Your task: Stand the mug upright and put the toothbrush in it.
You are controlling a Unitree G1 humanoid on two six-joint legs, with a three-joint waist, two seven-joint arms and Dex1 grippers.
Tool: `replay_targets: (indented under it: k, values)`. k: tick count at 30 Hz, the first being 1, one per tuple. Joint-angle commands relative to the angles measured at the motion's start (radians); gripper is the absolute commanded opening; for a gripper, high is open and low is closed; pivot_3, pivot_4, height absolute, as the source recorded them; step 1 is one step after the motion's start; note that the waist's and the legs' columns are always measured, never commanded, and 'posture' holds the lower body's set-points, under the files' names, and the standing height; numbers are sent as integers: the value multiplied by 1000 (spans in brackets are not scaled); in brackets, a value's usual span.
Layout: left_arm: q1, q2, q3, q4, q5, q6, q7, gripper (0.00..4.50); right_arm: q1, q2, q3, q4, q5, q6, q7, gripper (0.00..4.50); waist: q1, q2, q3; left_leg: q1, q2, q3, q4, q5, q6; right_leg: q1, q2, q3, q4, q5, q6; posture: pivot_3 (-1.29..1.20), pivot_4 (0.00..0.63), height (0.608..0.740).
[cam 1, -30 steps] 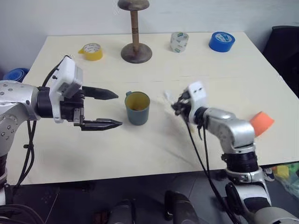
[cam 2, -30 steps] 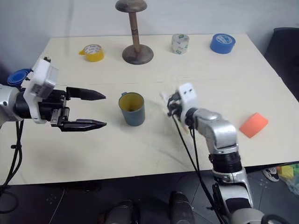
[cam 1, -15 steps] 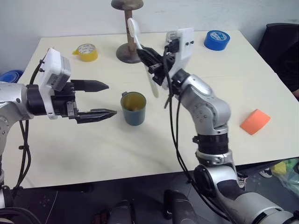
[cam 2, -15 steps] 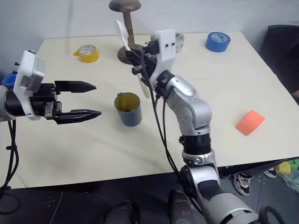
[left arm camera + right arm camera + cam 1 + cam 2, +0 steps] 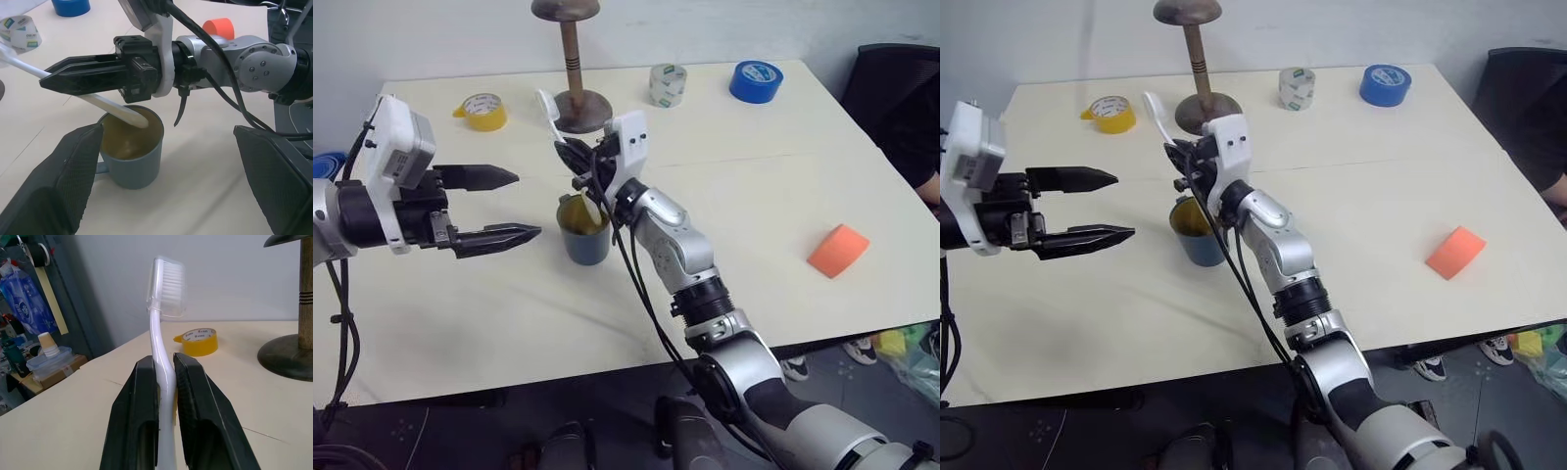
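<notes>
The dark teal mug (image 5: 584,237) stands upright near the table's middle, its yellowish inside showing. My right gripper (image 5: 571,162) hovers just above and behind it, shut on the white toothbrush (image 5: 548,110). The brush tilts, bristle head up and away from the mug, and its lower end (image 5: 140,120) dips into the mug's mouth. In the right wrist view the handle (image 5: 160,333) is clamped between the two black fingers (image 5: 141,396). My left gripper (image 5: 527,204) hangs open a short way left of the mug, fingers pointing at it and holding nothing.
At the back stand a wooden stand (image 5: 581,110), a yellow tape roll (image 5: 480,111), a clear tape roll (image 5: 668,84) and a blue tape roll (image 5: 756,80). An orange block (image 5: 837,251) lies at the right. A dark chair (image 5: 893,93) stands beyond the table's right edge.
My right arm lifted the toothbrush off the table right of the mug and swung it left, bringing its lower end into the mug's mouth. The left gripper stayed open, hardly moving.
</notes>
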Motion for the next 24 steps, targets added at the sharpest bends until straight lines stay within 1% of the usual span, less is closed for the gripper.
replay_targets:
  k: [1,2,4,5,6,7,8,10,12,14,17,18,19,21,22,24]
  values:
    - [-12,27,32,-31,-17,0,8,4500,-23,25,-4,-23,8,-41,10,1475,-1,0,0,0,0,0,0,0,0,0,0,0,0,0,0,0,150,740]
    - [-16,29,28,-26,-17,-1,7,4500,-16,22,-4,-39,12,-35,10,1761,-1,0,0,0,0,0,0,0,0,0,0,0,0,0,0,0,150,740]
    - [-21,30,17,-10,-9,-12,1,4500,9,7,0,-102,21,-5,11,2497,0,0,0,0,0,0,0,0,0,0,0,0,0,0,0,0,150,740]
    - [-22,28,6,-1,-1,-23,-3,4500,28,-6,4,-156,31,28,13,2794,1,0,0,0,0,0,0,0,0,0,0,0,0,0,0,0,150,740]
    - [-22,26,-1,4,5,-30,-6,4500,43,-16,6,-198,38,55,13,3230,2,0,0,0,0,-1,0,0,0,0,0,0,0,0,0,0,150,740]
    - [-25,21,-10,10,10,-38,-9,4500,65,-35,14,-261,44,94,18,3467,3,0,0,0,0,-1,0,0,0,0,0,0,1,0,0,0,150,740]
    - [-27,18,-17,15,13,-44,-11,4500,82,-49,21,-307,47,124,20,3467,6,0,0,0,0,-1,0,0,0,0,0,0,1,0,0,0,150,740]
    - [-36,5,-38,26,19,-59,-12,4500,120,-111,17,-451,76,221,27,3467,13,0,0,0,0,-1,0,0,0,0,0,0,1,0,0,0,150,740]
    - [-38,-4,-55,41,30,-74,-17,4500,142,-190,1,-577,117,323,41,3467,17,0,0,-1,0,-1,2,0,0,0,0,0,1,0,0,0,150,740]
    - [-34,-12,-69,65,46,-96,-29,4500,146,-300,-36,-688,189,453,73,3467,19,0,0,-2,0,-1,2,0,0,0,-1,0,0,0,0,0,150,740]
    - [-25,-20,-81,112,80,-139,-50,4500,171,-558,-139,-823,392,717,207,3467,22,1,1,-1,0,-1,2,0,0,0,0,0,0,0,0,0,150,740]
    - [-24,-22,-83,122,87,-149,-55,4500,178,-617,-159,-846,440,769,238,3467,36,0,0,-2,0,0,2,0,0,0,-1,0,0,0,0,0,150,740]
    - [-18,-22,-82,136,97,-163,-63,4500,211,-735,-179,-872,491,816,333,3467,38,0,0,-2,0,0,2,-1,1,0,0,0,0,0,0,0,150,740]
    - [-7,-18,-73,159,109,-183,-83,4500,291,-961,-221,-902,558,873,532,3467,50,2,1,-2,0,1,2,-1,1,0,0,0,-3,0,0,0,150,740]
    - [-3,-14,-68,167,113,-191,-91,4500,320,-1044,-233,-900,584,895,592,3467,60,1,1,-3,0,2,1,-1,2,-1,0,1,-4,0,0,0,150,740]
    - [5,-3,-54,180,114,-197,-109,4500,370,-1156,-252,-875,590,879,685,3467,65,0,2,-3,0,4,2,-2,2,-1,0,1,-6,0,0,0,150,740]
